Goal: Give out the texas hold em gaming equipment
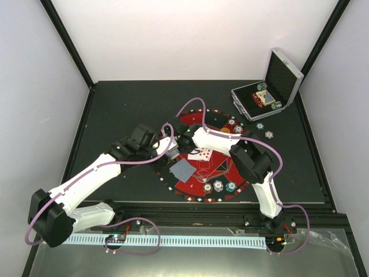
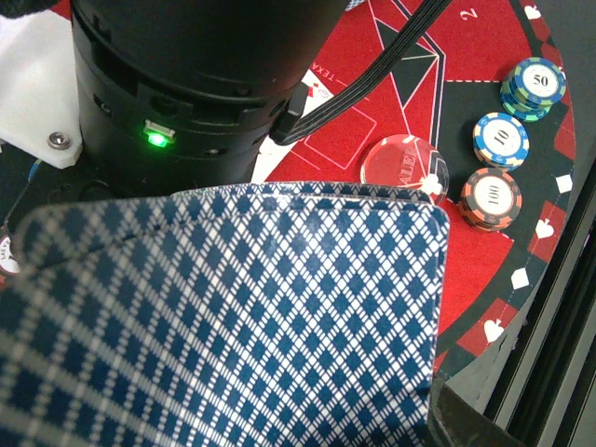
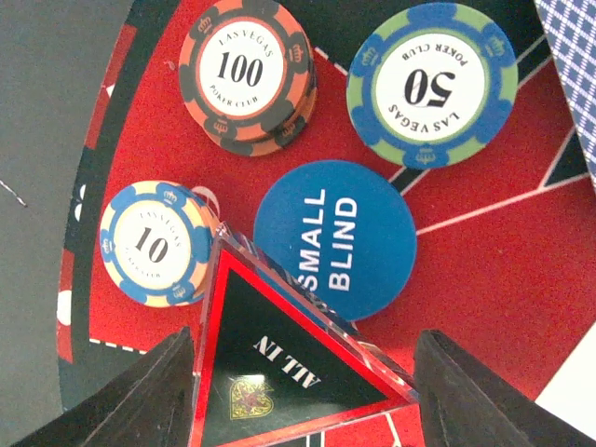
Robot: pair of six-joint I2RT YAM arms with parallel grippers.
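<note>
My right gripper (image 3: 303, 358) is shut on the black triangle marker (image 3: 279, 349), which reads ALL IN and hangs between the two fingers above the red-and-black mat (image 3: 494, 279). Below it lie a blue SMALL BLIND disc (image 3: 349, 223) and chips marked 10 (image 3: 149, 244), 100 (image 3: 244, 73) and 50 (image 3: 431, 84). My left gripper (image 1: 172, 158) is shut on playing cards (image 2: 251, 317) with blue diamond backs. They fill the lower left wrist view and hide the jaws. From above, the cards (image 1: 181, 170) hover over the mat's left part.
The right arm's black wrist (image 2: 186, 93) stands close above the cards. Beside it on the mat (image 2: 400, 84) are an orange disc (image 2: 403, 166) and chip stacks (image 2: 501, 140). Face-up cards (image 1: 202, 154) lie mid-mat. The open silver case (image 1: 271, 86) sits at the back right, with loose chips (image 1: 264, 130) near it.
</note>
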